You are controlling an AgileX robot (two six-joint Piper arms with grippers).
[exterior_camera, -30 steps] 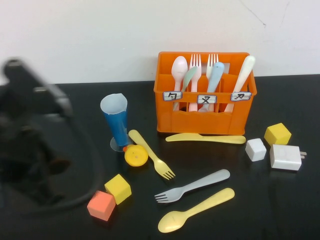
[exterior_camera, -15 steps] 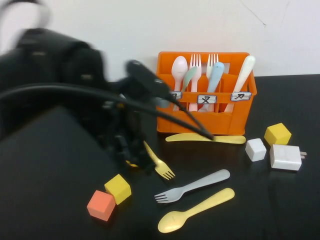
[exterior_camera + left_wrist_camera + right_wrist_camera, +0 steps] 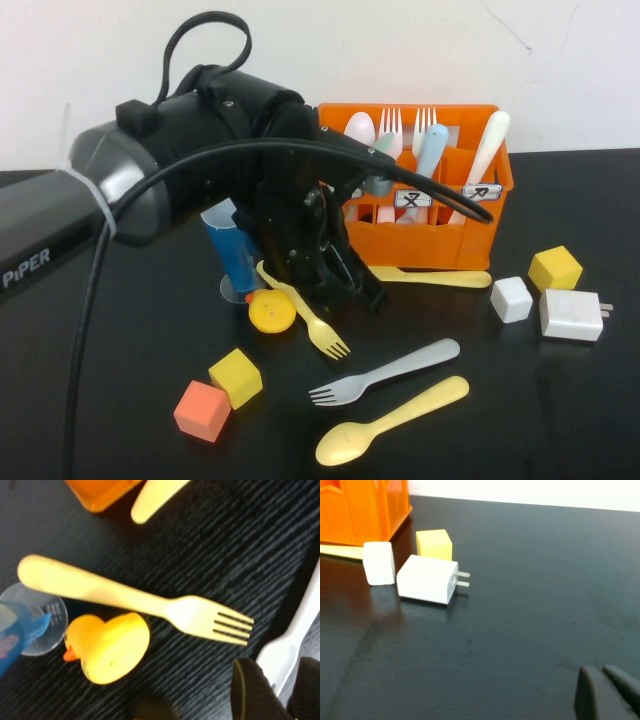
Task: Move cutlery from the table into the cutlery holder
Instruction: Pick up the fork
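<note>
Having swung in, left end effector point(image 3: 345, 290) hovers, fingers parted, above yellow fork point(image 3: 303, 309).

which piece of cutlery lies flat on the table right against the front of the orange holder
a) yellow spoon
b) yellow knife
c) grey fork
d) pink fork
b: the yellow knife lies along the front wall of the cutlery holder, while the grey fork and yellow spoon lie nearer the camera.

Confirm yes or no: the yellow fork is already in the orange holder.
No: the yellow fork lies flat on the table beside the rubber duck, outside the cutlery holder.
</note>
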